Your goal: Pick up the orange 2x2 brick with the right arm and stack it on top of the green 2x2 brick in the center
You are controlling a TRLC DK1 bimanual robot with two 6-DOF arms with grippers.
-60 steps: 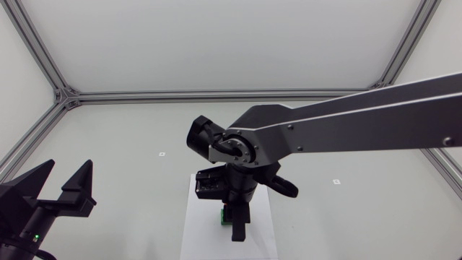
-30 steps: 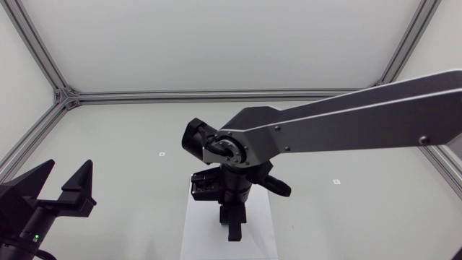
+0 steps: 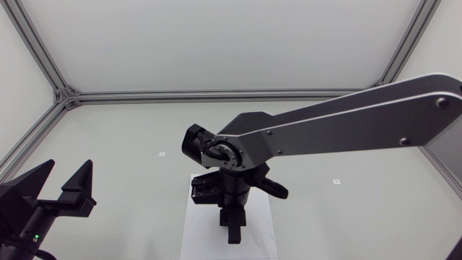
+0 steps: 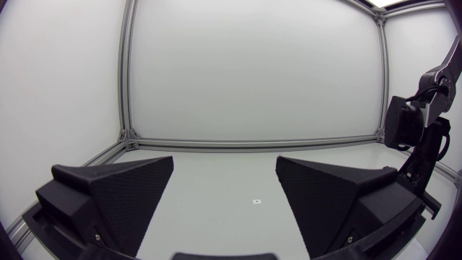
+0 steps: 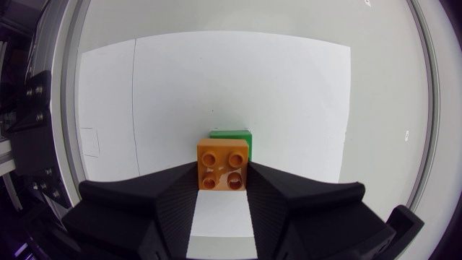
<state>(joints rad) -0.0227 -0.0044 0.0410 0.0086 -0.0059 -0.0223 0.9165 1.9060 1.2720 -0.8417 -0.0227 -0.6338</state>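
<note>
The right gripper (image 5: 222, 177) pinches the orange brick (image 5: 223, 165) between its two fingers, bumps facing the camera. Just past it, the green brick (image 5: 231, 134) peeks out on the white paper (image 5: 289, 94). Whether the two bricks touch cannot be told. In the lower left of the head view, the left gripper (image 3: 68, 170) stands wide open, well apart from them.
</note>
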